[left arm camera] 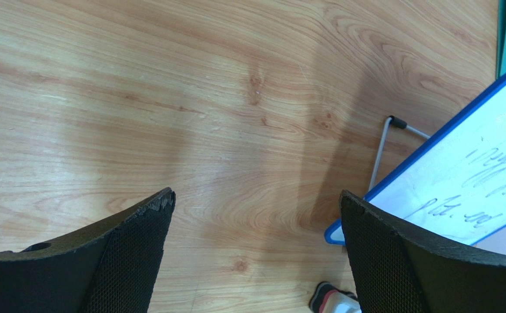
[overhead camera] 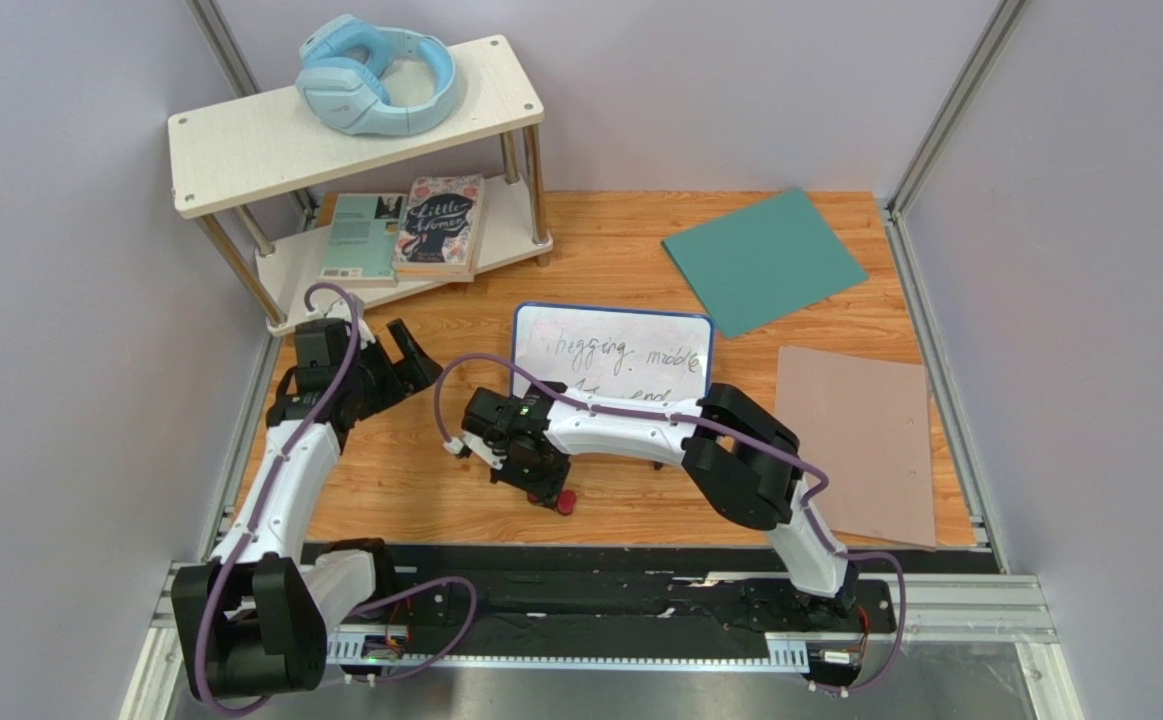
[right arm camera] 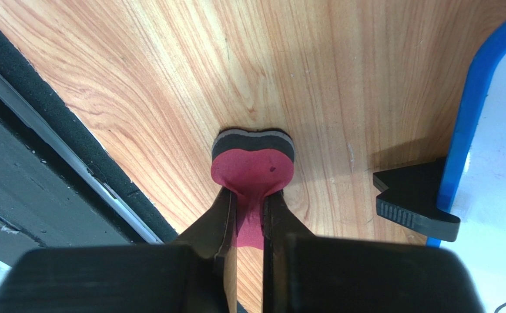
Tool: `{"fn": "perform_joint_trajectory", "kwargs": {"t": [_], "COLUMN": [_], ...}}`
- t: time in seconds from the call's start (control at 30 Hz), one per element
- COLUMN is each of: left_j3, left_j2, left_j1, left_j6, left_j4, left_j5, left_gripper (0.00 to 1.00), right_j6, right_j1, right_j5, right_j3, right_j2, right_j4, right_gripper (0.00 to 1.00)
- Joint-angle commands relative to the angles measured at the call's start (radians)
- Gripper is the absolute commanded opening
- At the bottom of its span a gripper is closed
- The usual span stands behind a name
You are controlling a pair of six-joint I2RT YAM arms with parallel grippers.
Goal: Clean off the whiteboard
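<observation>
The whiteboard [overhead camera: 613, 353], blue-framed with dark handwriting, lies at the table's middle; my right arm crosses over its lower part. My right gripper [overhead camera: 545, 483] is just in front of the board's near left corner, shut on a red eraser [overhead camera: 563, 500] with a grey-black felt layer. In the right wrist view the eraser [right arm camera: 252, 166] is pinched between the fingers [right arm camera: 249, 202], low over the wood, with the board's blue frame [right arm camera: 477, 104] to the right. My left gripper [overhead camera: 399, 360] is open and empty over bare wood left of the board; its view shows the board's corner [left arm camera: 471, 182] and the eraser [left arm camera: 330, 297].
A white two-level shelf [overhead camera: 242, 143] at the back left carries blue headphones [overhead camera: 377, 75] and books [overhead camera: 437, 225]. A teal sheet [overhead camera: 763, 258] and a pinkish-brown mat [overhead camera: 858, 435] lie to the right. A black clip [right arm camera: 415, 199] sits on the board's edge. A black rail [overhead camera: 617, 578] runs along the near edge.
</observation>
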Motion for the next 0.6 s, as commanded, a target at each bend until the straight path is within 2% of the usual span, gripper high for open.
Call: {"fn": "perform_joint_trajectory", "kwargs": {"t": [0.0, 0.1, 0.3, 0.4, 0.57], "left_j3": [0.044, 0.067, 0.019, -0.004, 0.008], "left_j2": [-0.02, 0.006, 0.015, 0.044, 0.151], "left_j1": [0.008, 0.007, 0.008, 0.008, 0.001], "left_j6": [-0.026, 0.01, -0.002, -0.034, -0.104], "left_j4": [-0.028, -0.025, 0.127, 0.245, 0.549], "left_j5": [-0.068, 0.006, 0.18, 0.26, 0.436], "left_gripper": [0.99, 0.99, 0.99, 0.99, 0.99], "right_j6": [0.015, 0.035, 0.117, 0.171, 0.228], "right_j1": [-0.004, -0.009, -0.076, -0.161, -0.345], "right_j5": [0.032, 0.099, 0.19, 0.184, 0.08], "right_j3": [-0.03, -0.065, -0.123, -0.174, -0.271], "right_j2": [-0.114, -0.217, -0.43, -0.542, -0.645], "right_j4": [0.046, 0.069, 0.124, 0.17, 0.264], "right_gripper": [0.0, 0.0, 0.0, 0.0, 0.0]}}
